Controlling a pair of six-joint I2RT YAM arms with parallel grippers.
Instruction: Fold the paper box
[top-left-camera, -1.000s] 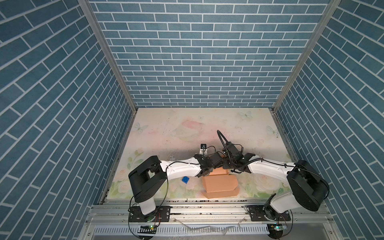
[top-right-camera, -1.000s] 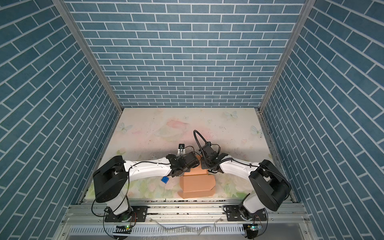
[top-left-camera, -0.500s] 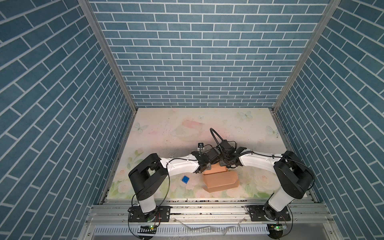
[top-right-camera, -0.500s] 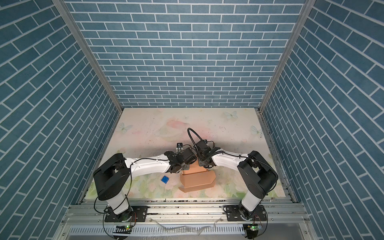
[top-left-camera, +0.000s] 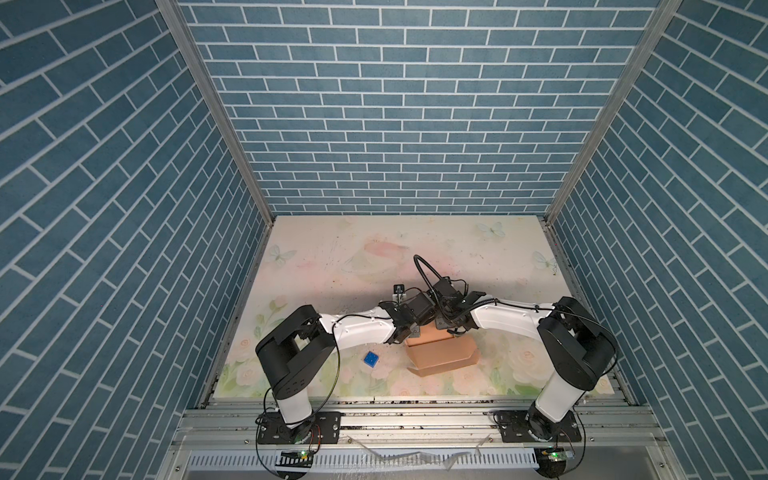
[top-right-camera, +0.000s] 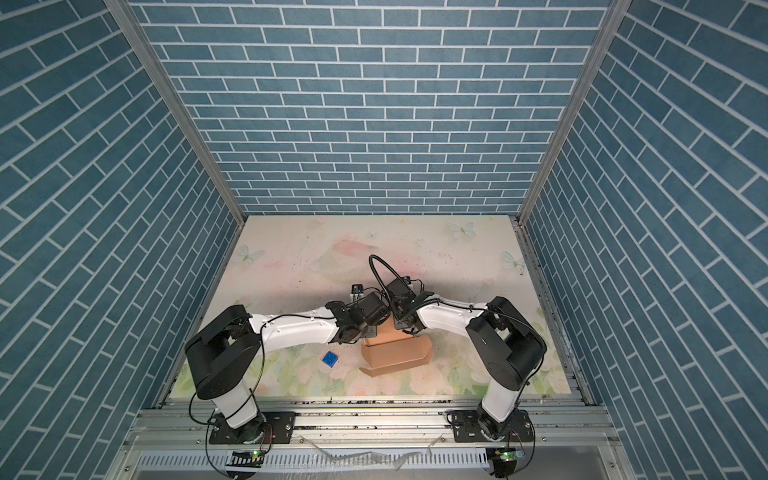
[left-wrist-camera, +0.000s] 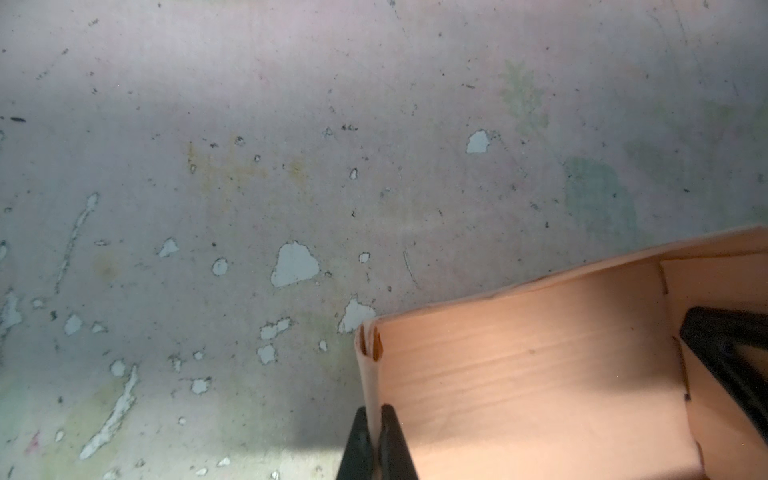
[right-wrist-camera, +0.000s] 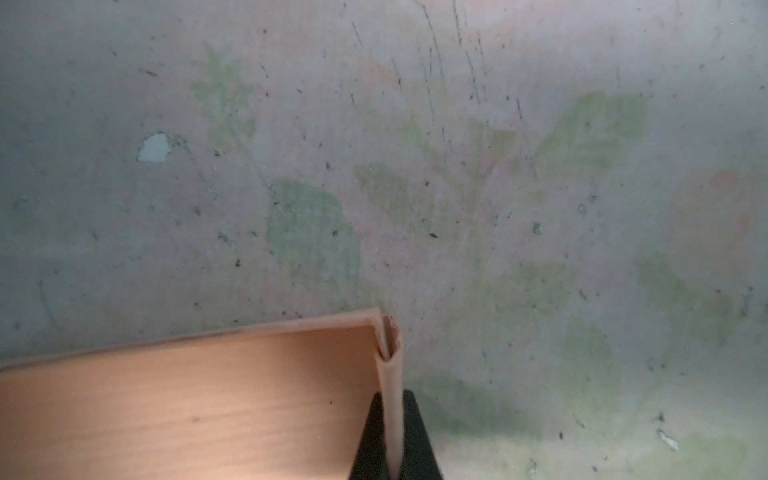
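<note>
Closed on opposite walls of the paper box (top-left-camera: 441, 354): left end effector (left-wrist-camera: 375, 415) and right end effector (right-wrist-camera: 392, 399); uneven pulling could tear them.

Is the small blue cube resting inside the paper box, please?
No, the blue cube lies outside the paper box, well apart from it.

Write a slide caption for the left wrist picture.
Left pincer shut on a doubled wall of the box; scuffed table beyond.
</note>
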